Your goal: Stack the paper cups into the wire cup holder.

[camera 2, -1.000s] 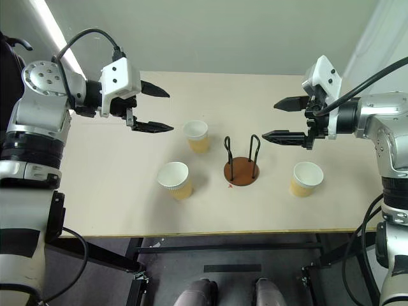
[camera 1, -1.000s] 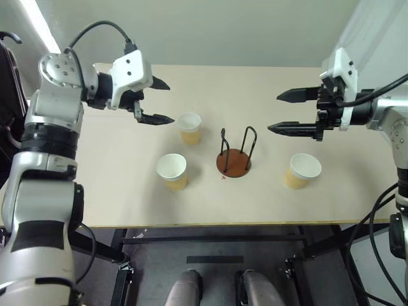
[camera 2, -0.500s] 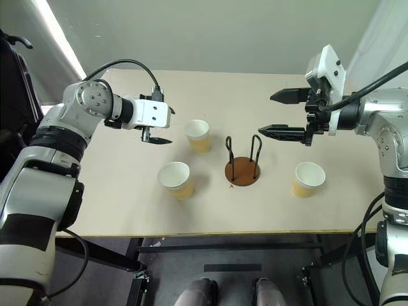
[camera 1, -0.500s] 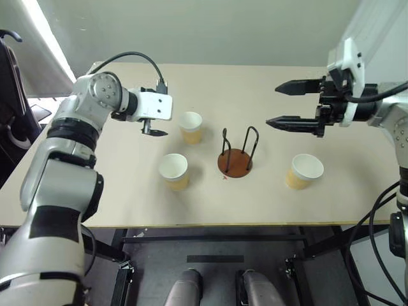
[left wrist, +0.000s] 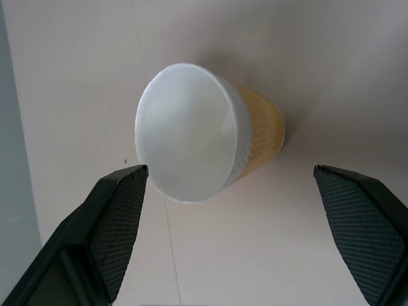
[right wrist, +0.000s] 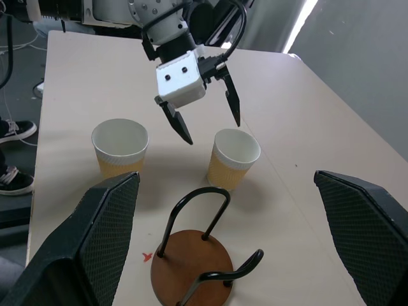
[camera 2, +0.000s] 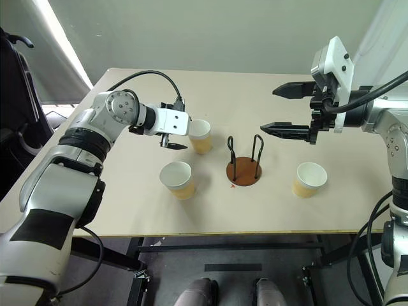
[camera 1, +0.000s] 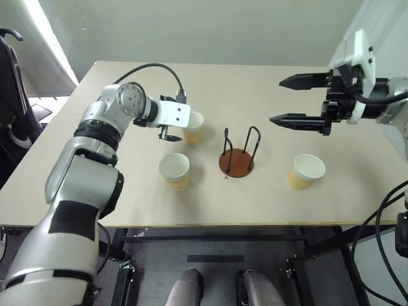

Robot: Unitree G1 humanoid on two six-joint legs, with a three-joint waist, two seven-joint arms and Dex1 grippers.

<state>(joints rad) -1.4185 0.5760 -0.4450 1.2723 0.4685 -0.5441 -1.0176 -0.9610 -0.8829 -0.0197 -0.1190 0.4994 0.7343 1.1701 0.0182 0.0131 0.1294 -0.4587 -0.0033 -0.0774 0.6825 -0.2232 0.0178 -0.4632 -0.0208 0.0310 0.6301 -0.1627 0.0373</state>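
While both grippers stand wide with nothing held, three cups and the holder sit on the table.

Table (camera 1: 95, 191): flat, matte, pale beige top with a straight near edge.

Holder (camera 1: 236, 162): round reddish-brown disc, smooth, with two thin black wire loops upright on it; stands mid-table between the cups, touching none. A small red mark lies on the table just beside the disc.

Far cup (camera 1: 192, 127): tapered paper cup, tan-yellow wall with a faint ribbed zigzag texture seen from the left wrist, white inside, white rolled rim; upright, left of the holder and farther back.

Near cup (camera 1: 174, 171): same make, upright, left of the holder and nearer the table edge.

Right cup (camera 1: 306, 172): same make, upright, right of the holder, well apart from the other two.

Left gripper (right wrist: 205, 115): white boxy body, two black pointed fingers spread wide, angled down at the far cup; the cup lies just ahead of the tips, not yet between them, no contact visible.

Right gripper (camera 1: 284, 101): two black tapered fingers with cross-hatched pads, spread wide; hangs above the table, right of the holder and behind the right cup.
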